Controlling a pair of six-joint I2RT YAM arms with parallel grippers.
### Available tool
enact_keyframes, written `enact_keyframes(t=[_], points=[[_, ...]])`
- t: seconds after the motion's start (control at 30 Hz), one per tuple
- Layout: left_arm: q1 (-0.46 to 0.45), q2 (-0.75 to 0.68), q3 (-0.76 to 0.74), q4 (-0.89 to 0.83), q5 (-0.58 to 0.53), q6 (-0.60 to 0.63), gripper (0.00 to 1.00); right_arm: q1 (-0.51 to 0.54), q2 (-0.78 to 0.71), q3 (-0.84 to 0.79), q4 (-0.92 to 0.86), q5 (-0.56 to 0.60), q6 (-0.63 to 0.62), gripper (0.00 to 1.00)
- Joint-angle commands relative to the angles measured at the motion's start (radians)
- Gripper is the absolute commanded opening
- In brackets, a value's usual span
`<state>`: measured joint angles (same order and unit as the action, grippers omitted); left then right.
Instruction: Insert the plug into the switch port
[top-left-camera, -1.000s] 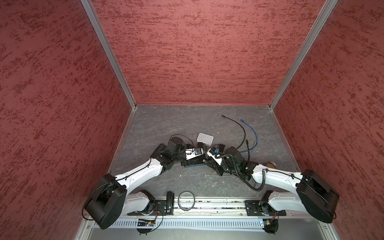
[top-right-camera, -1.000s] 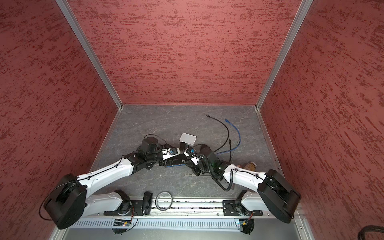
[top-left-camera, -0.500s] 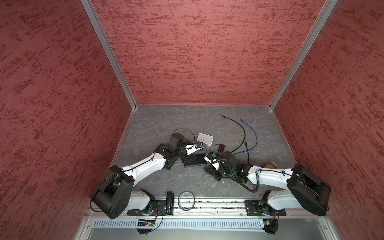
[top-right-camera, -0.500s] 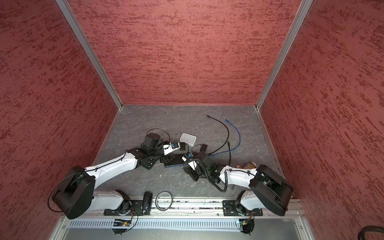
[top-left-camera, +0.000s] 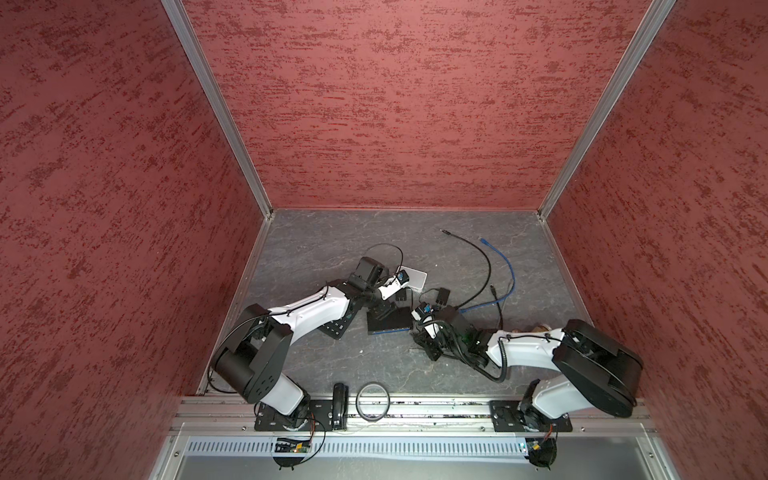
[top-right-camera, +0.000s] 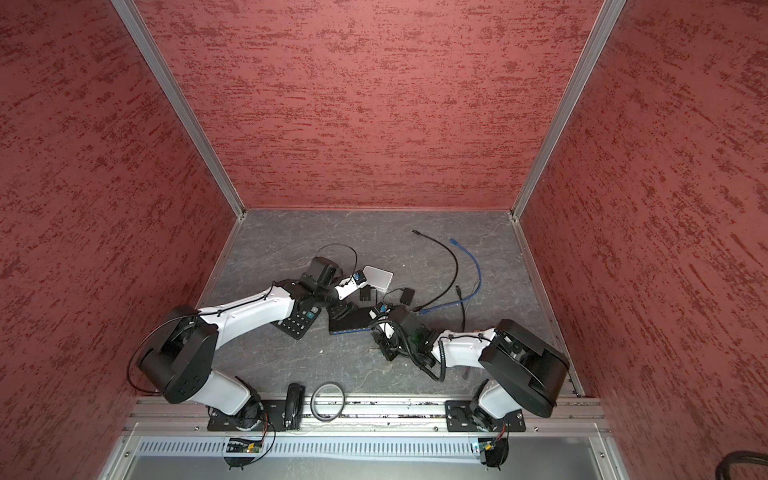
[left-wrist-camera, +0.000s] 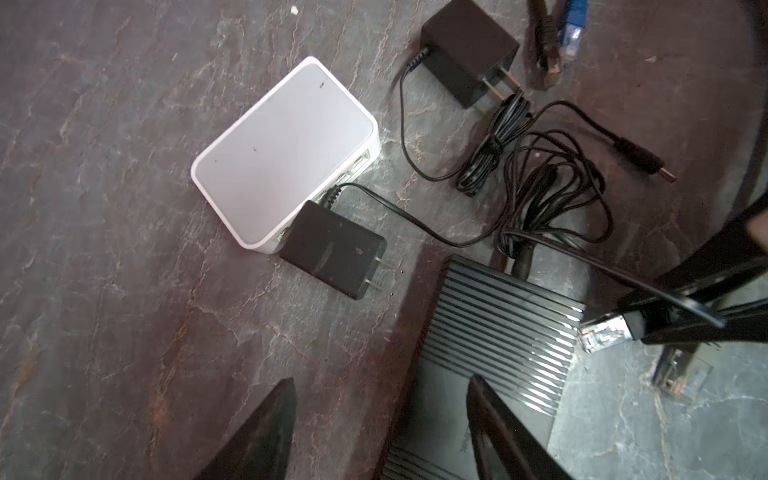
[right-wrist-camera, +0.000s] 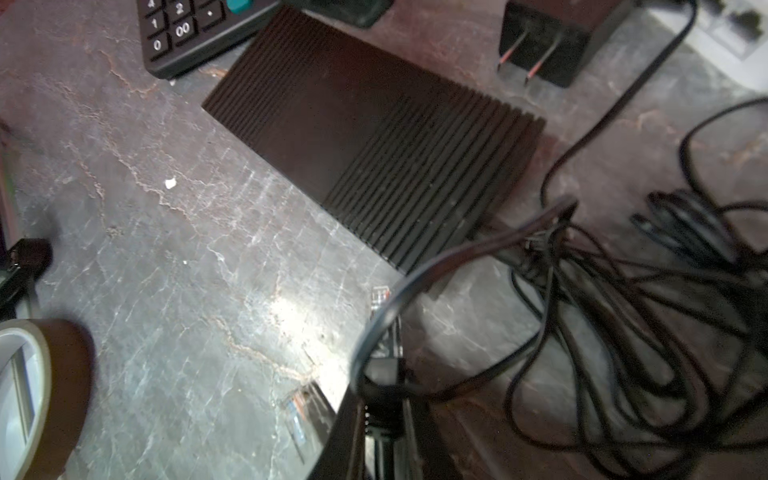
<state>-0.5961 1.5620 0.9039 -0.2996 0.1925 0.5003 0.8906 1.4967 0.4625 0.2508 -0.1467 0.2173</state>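
Beside the switch (left-wrist-camera: 490, 316) — plug (left-wrist-camera: 602, 332), unseen from above.

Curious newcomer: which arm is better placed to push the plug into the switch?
Likely right: the right tool is shut on the Ethernet plug, close to the network switch. The left tool is open, empty.

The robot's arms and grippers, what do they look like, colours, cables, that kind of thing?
The left arm and right arm both have white shells with bulky black joint housings and thin black cables running along them. The right has a coiled one too. The left gripper has slim black fingers tapering to points. The right gripper looks black as well.
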Motion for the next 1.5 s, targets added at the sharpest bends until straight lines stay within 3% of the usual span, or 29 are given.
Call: enact_keyframes(t=[0.0, 0.4, 0.73, 1.13, 1.47], points=[[-0.009, 0.035, 0.036, -0.064, -0.027, -0.09, 0.66, 0.006, 0.011, 0.019, 0.018, 0.06, 0.039, 0.1], [-0.046, 0.1, 0.109, -0.16, -0.025, -0.256, 0.62, 0.005, 0.013, 0.029, 0.04, 0.172, 0.068, 0.1], [-0.067, 0.108, 0.072, -0.165, 0.027, -0.387, 0.62, 0.007, 0.028, -0.017, 0.144, 0.141, 0.08, 0.1], [-0.039, 0.177, 0.138, -0.179, 0.075, -0.421, 0.57, 0.021, 0.031, -0.038, 0.232, 0.055, 0.065, 0.1], [-0.062, 0.236, 0.144, -0.181, 0.095, -0.495, 0.54, 0.024, 0.086, -0.001, 0.21, 0.129, 0.102, 0.1]])
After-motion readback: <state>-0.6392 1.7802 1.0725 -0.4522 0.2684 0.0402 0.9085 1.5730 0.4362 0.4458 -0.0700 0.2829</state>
